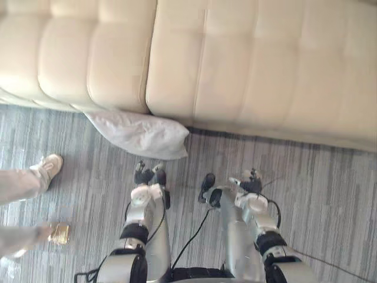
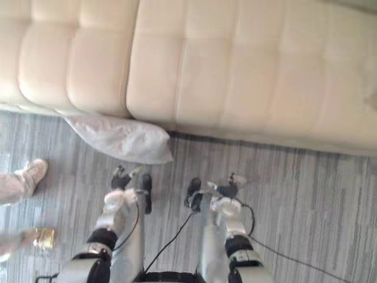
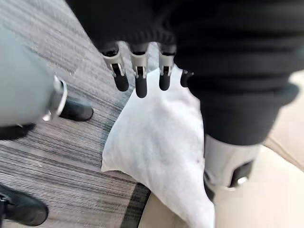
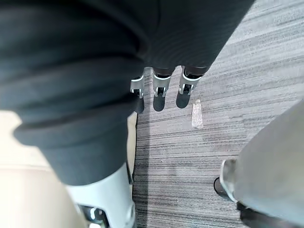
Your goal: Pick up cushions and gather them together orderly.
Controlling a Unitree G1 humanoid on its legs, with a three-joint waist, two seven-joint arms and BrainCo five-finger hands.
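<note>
Left eye view: white cushion (image 1: pixel 141 134) on floor (image 1: pixel 321 194) against sofa (image 1: pixel 247 65), left of centre; L hand (image 1: pixel 147 178) just near of it, R hand (image 1: pixel 250 187) further right, both w/ fingers loose, holding nothing

Bright, even light; faint soft shadows

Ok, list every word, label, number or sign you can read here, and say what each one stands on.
None can be read.
White cushion: plain, no label showing.
Cream sofa: plain upholstery, no tag showing.
Small gold object on the carpet by a person's shoe: too blurred to tell any print.
</note>
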